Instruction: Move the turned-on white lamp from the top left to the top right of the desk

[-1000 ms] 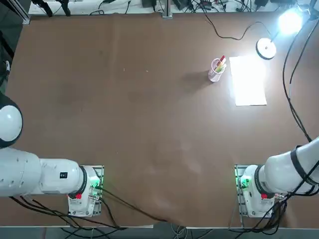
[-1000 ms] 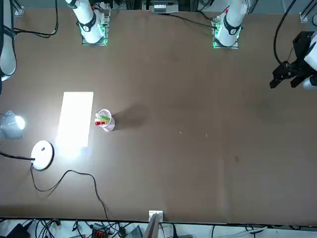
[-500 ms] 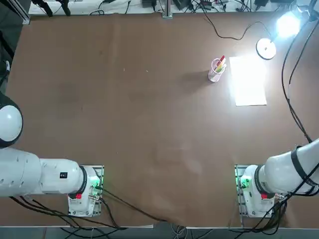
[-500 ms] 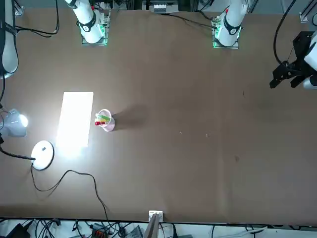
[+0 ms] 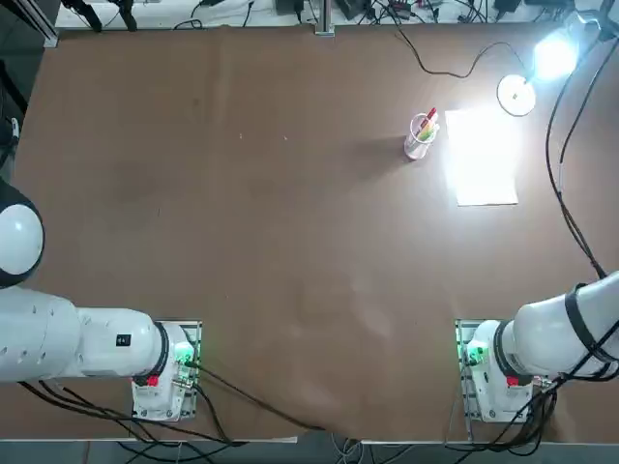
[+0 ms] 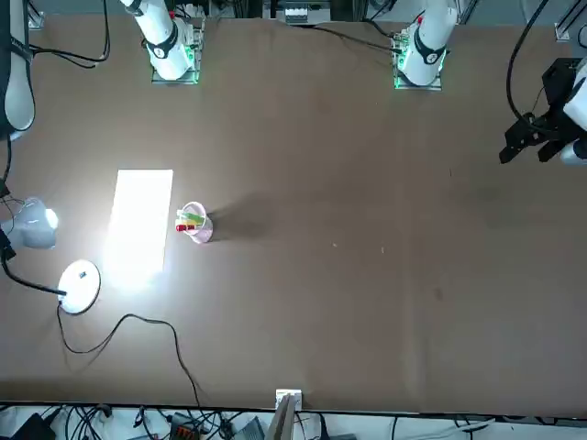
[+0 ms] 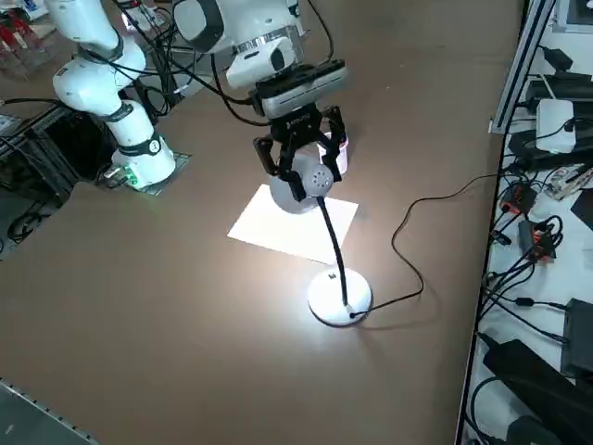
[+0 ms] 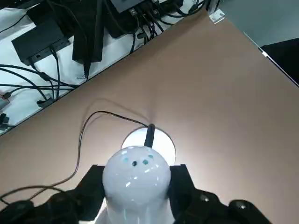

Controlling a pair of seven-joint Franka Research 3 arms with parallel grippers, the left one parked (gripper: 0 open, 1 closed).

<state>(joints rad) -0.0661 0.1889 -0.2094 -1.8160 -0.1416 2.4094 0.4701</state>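
Observation:
The white lamp (image 7: 310, 183) stands at the far right corner of the brown desk (image 5: 290, 193), lit, its round base (image 5: 515, 94) flat on the surface and its glowing head (image 5: 553, 56) over it. My right gripper (image 7: 298, 181) is shut on the lamp's head, one black finger (image 8: 91, 186) on each side of the dome (image 8: 136, 179). The slim neck runs from the head down to the base (image 7: 339, 297). Its thin black cord (image 5: 455, 63) trails across the desk to the far edge. In the front view the head (image 6: 37, 227) glows near the base (image 6: 78, 286).
A clear cup of pens (image 5: 421, 135) and a white paper sheet (image 5: 481, 155) lie just inboard of the lamp, brightly lit by it. Cables and power bricks (image 7: 547, 213) crowd the strip beyond the desk's far edge. The desk's right edge is close to the lamp.
The lamp's head has shifted a little, nearer to the robot's side and towards the paper, carried in my right gripper. The base has stayed about where it was.

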